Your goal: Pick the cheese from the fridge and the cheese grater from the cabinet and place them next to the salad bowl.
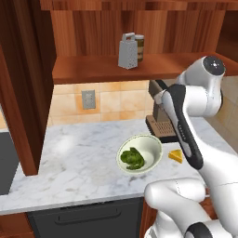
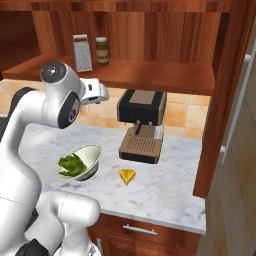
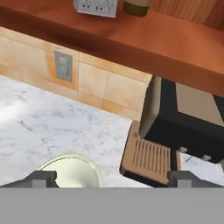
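Note:
The grey box grater [image 1: 128, 52] [image 2: 82, 53] [image 3: 96, 6] stands upright on the open shelf of the reddish-brown cabinet [image 1: 93, 69] [image 2: 150, 76] [image 3: 131, 41]. On the marble counter the salad bowl [image 1: 154, 143] [image 2: 95, 152] [image 3: 89, 169] holds green leaves. The yellow-orange cheese [image 1: 176, 155] [image 2: 127, 176] lies just right of the bowl. My gripper [image 2: 104, 94] [image 3: 112, 179] hangs open and empty above the counter, over the bowl's far side and below the shelf. The grater is up and to its left. The fridge is out of view.
A dark labelled jar [image 1: 139, 46] [image 2: 102, 50] stands beside the grater. A black and brown coffee machine [image 1: 160, 126] [image 2: 142, 125] [image 3: 175, 127] sits right of the bowl against the tiled wall. A wall outlet [image 1: 88, 99] [image 3: 64, 65] is left. Tall wooden panels [image 1: 23, 93] [image 2: 225, 100] bound the counter.

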